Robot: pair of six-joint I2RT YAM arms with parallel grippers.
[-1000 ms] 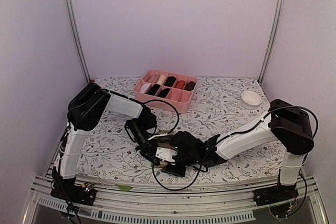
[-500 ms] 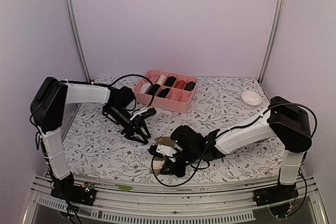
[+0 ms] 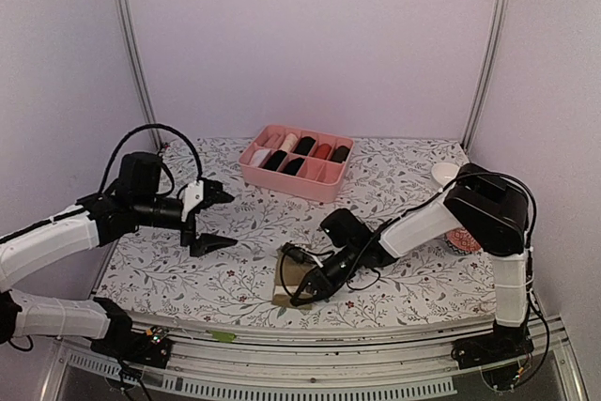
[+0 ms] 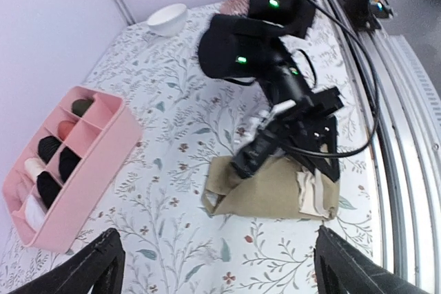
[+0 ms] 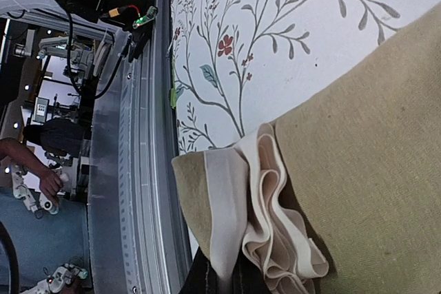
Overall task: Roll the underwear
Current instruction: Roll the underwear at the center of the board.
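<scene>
Near the front edge of the flowered tabletop [image 3: 404,190], the olive-brown underwear [image 4: 265,194] lies flat in a loose fold, its cream waistband [image 5: 272,228] turned toward the rail. My right end effector [image 3: 302,295] reaches down to that near end with its jaws shut tight, and in the wrist view the waistband bunches into soft pleats right at my fingertips, so I have a pinch of the band. The rest of the fabric spreads away from the pinch across the printed leaves.

My left end effector [image 3: 212,220] hangs above the left part of the tabletop, well apart from the underwear, its jaws spread as wide as they go, with nothing between them. From its wrist view I look across at the right arm bent over the fabric.

Farther back sits the pink divided box [image 3: 291,181], with rolled dark, pale and reddish pieces in its compartments. A small white bowl [image 4: 167,18] stands near the far right corner, close to the wall.
</scene>
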